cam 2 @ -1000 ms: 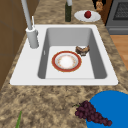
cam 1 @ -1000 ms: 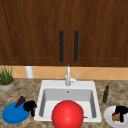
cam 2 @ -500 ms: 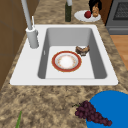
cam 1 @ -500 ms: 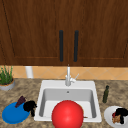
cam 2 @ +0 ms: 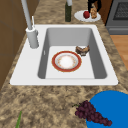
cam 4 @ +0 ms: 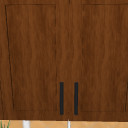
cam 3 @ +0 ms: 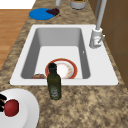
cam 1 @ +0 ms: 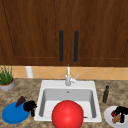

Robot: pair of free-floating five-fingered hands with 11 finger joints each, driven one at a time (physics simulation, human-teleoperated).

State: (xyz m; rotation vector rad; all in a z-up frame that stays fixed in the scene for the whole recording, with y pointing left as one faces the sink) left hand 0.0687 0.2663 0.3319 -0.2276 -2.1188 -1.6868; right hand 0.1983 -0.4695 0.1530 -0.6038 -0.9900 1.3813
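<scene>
My right hand (cam 1: 121,110) hangs over the white plate (cam 1: 108,117) at the counter's right end. Its fingers (cam 2: 93,3) come down on both sides of a brown piece of food (cam 2: 93,12), which stands next to a red apple (cam 2: 86,14). The apple (cam 3: 11,107) is also on the plate (cam 3: 25,107) in the right side view. My left hand (cam 1: 29,106) hovers over the inner edge of the blue plate (cam 1: 13,114), fingers hanging loosely, just right of a bunch of dark grapes (cam 1: 20,100).
A red-rimmed bowl (cam 2: 66,61) and a brown item (cam 2: 82,50) lie in the white sink (cam 2: 105,75). The faucet (cam 1: 68,77) stands behind it. A dark green bottle (cam 1: 106,94) stands between sink and white plate. A potted plant (cam 1: 5,79) is at far left.
In the left side view a brown piece of food has come down beside the apple on the white plate, under the right hand. The left hand has stayed put.
</scene>
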